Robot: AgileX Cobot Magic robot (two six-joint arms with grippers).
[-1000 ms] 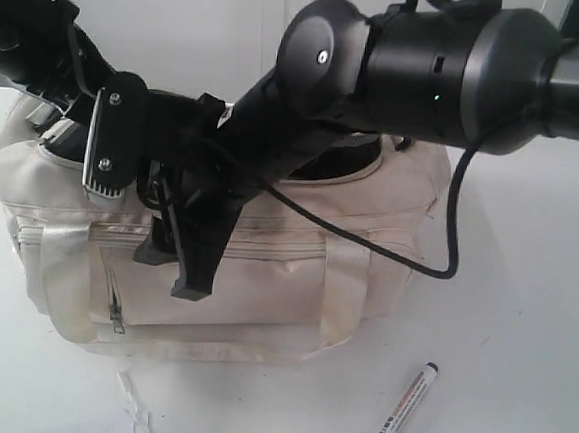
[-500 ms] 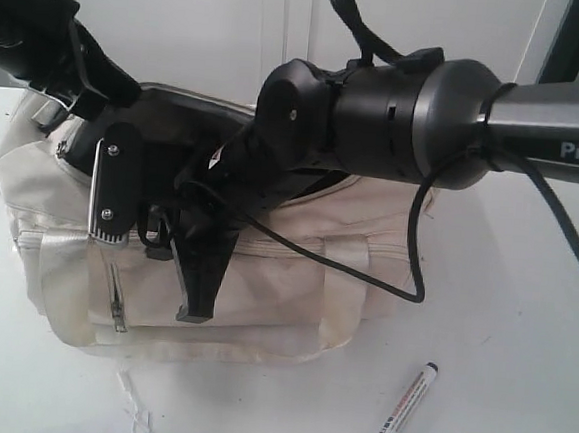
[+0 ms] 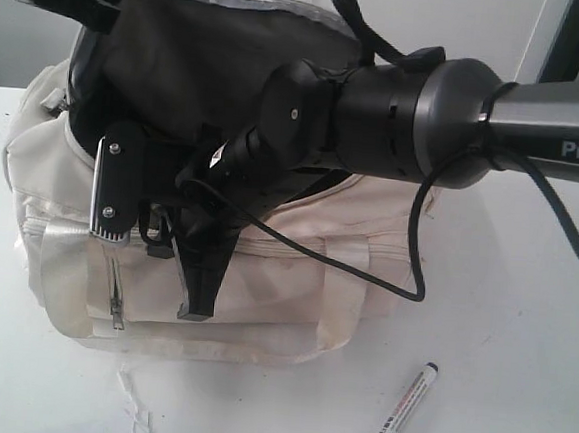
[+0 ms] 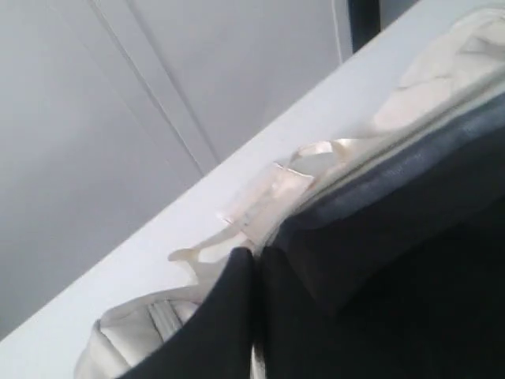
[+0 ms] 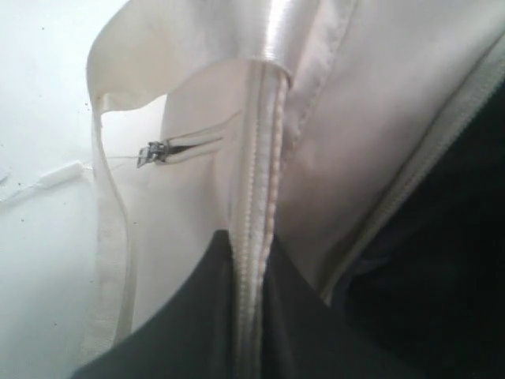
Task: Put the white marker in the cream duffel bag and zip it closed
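white marker (image 3: 400,413) lies on the table (image 3: 518,375) at four o'clock from the right gripper (image 5: 251,245), barrel running one to seven, nearest that arm. right gripper pinches the cream duffel bag (image 3: 285,276) by its handle webbing (image 5: 254,158); left gripper (image 4: 254,260) pinches its raised flap (image 3: 212,50).

A: What's on the table (image 3: 522,325)?
B: White top. The cream duffel bag (image 3: 283,296) sits mid-left. The white marker (image 3: 401,413) lies flat nearer the camera, right of the bag, not touching it. Thin white scrap (image 3: 134,405) just in front of the bag.
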